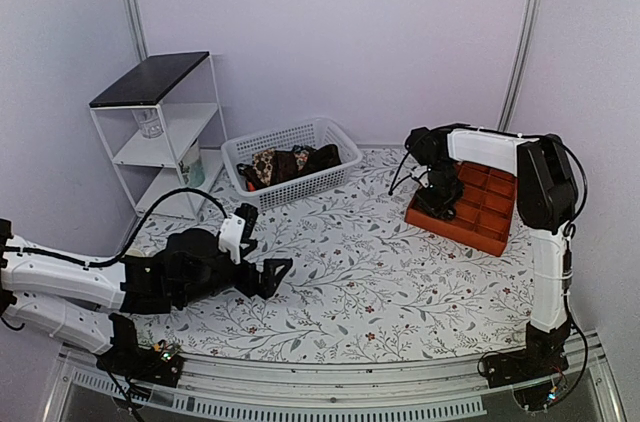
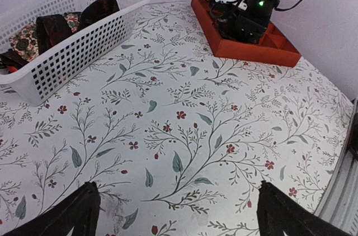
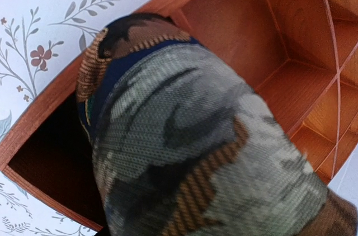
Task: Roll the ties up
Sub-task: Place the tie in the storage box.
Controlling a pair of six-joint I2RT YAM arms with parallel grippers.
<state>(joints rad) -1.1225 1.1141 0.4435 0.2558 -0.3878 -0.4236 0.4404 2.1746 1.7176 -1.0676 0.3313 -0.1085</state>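
Several dark patterned ties (image 1: 290, 162) lie bunched in the white basket (image 1: 300, 185) at the back; they also show in the left wrist view (image 2: 53, 26). My right gripper (image 1: 438, 200) is down at the near-left corner of the red compartment tray (image 1: 485, 217). It holds a rolled tie (image 3: 184, 135), grey-green with brown and navy, over a corner compartment of the tray (image 3: 235, 18). The roll hides the fingers. My left gripper (image 1: 275, 272) is open and empty raised over the floral tablecloth, its fingertips (image 2: 84, 208) wide apart.
A white shelf unit (image 1: 160, 122) with a dark top stands at the back left, beside the basket (image 2: 67, 51). The tray (image 2: 246, 51) sits at the right, with the right arm over it. The table's near edge runs along the bottom.
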